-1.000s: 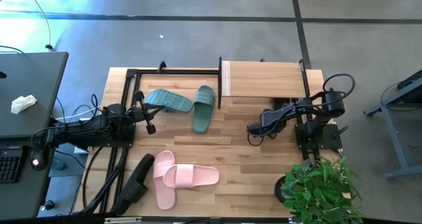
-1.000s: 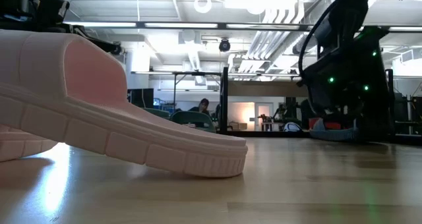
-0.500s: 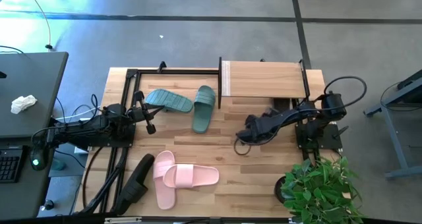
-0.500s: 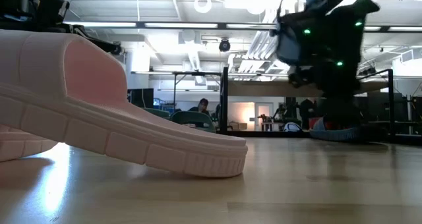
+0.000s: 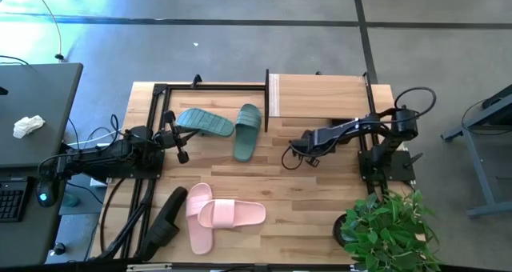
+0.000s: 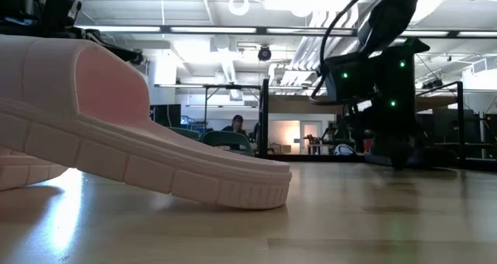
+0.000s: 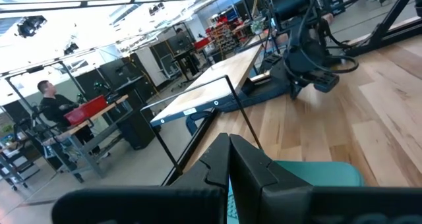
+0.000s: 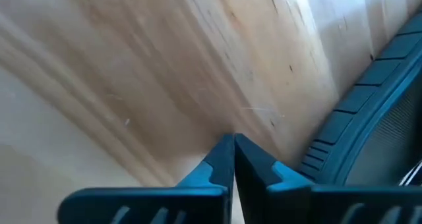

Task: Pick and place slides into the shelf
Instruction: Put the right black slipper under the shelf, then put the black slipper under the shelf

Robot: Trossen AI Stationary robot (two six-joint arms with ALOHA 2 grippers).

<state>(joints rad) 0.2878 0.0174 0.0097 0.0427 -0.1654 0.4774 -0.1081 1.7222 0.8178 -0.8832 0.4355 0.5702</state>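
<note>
Two teal-green slides lie at the far left, one [image 5: 204, 122] sole-up next to my left gripper, one [image 5: 248, 131] sole-down by the shelf's left end. Two pale pink slides [image 5: 228, 214] overlap near the front edge, and one fills the low view [image 6: 116, 140]. A black slide [image 5: 164, 218] lies left of them. The shelf [image 5: 320, 96] stands at the far right. My right gripper [image 5: 322, 144] is shut and empty above the bare table in front of the shelf. Its wrist view shows its fingertips [image 8: 233, 145] and a dark ribbed slide edge [image 8: 369, 118]. My left gripper [image 5: 178, 140] waits, shut.
A bare black metal frame [image 5: 160, 88] stands around the teal slides at the far left. A potted plant [image 5: 388, 224] sits at the near right corner beside the right arm's base. Bare wood lies in the table's middle [image 5: 304, 192]. A person sits in the room behind [image 7: 53, 105].
My right gripper has drawn away from the shelf toward the table's left edge, swinging toward the near edge midway and back again. It has shut. The slides have kept still.
</note>
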